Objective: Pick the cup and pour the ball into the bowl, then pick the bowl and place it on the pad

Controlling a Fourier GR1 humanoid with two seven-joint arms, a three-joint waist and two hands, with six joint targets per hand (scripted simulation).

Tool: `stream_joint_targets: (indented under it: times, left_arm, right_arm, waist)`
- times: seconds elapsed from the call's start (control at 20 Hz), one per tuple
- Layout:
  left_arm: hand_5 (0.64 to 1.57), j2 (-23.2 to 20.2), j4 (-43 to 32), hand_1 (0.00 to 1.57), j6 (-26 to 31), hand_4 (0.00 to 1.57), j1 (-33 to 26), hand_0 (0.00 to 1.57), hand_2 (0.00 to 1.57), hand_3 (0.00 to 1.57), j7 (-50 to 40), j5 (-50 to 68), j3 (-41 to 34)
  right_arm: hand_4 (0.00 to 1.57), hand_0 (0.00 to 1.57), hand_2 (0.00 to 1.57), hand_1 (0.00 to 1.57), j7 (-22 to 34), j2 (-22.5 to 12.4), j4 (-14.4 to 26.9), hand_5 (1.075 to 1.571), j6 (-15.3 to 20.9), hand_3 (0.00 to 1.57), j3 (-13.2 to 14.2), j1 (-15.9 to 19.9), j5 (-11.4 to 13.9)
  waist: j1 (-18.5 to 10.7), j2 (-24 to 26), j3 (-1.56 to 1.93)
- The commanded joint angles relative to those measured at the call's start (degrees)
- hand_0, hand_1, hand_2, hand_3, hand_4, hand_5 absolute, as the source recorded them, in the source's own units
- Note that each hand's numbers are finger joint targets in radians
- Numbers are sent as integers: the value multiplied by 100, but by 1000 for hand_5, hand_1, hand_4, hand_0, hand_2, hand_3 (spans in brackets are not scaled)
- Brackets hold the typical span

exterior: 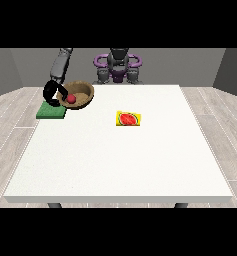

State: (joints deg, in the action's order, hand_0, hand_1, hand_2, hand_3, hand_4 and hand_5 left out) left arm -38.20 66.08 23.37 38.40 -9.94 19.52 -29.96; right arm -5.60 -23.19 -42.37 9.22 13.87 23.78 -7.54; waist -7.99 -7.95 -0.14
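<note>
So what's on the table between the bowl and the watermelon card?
Nothing: in the front view, only bare white table separates the bowl from the watermelon card.

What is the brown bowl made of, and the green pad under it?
The bowl looks like wood: brown, with a darker inside and a lighter rim, not shiny. It could also be brown plastic. The pad looks like a flat slab of foam or rubber: plain dark green, matte, with square edges. The red ball inside the bowl looks smooth, maybe plastic or rubber.
</note>
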Motion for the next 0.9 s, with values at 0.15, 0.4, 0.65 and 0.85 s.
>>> stream_joint_targets:
  times: [0.15, 0.4, 0.65, 0.85]
  left_arm:
    - [1541, -238, -668, 0, 241, 1203, -633, 0, 0, 0, 588, -169, -248]
    - [1543, -250, -460, 0, 219, 1205, -620, 0, 0, 0, 668, -60, -187]
    - [1551, -461, -546, 0, 241, 1207, -505, 0, 0, 0, 971, 36, -312]
    - [1553, -703, -1098, 0, 477, 1215, -717, 0, 0, 0, 1600, -74, -486]
  right_arm:
    - [1085, 1571, 1571, 1571, 1499, -1076, -387, 1568, -517, 679, -250, 308, 259]
    - [1094, 1571, 1571, 1571, 1460, -1620, 90, 1564, -846, 585, 286, 628, 2]
    - [1123, 1571, 1571, 1571, 804, -1633, 296, 1568, -1014, 381, 500, 641, -69]
    - [1073, 1571, 1571, 1571, 1027, -1353, 44, 1568, -744, 489, 475, 730, -101]
  waist:
    - [585, 398, 3]
    - [407, 66, 16]
    - [465, -404, 19]
    - [576, -574, 12]
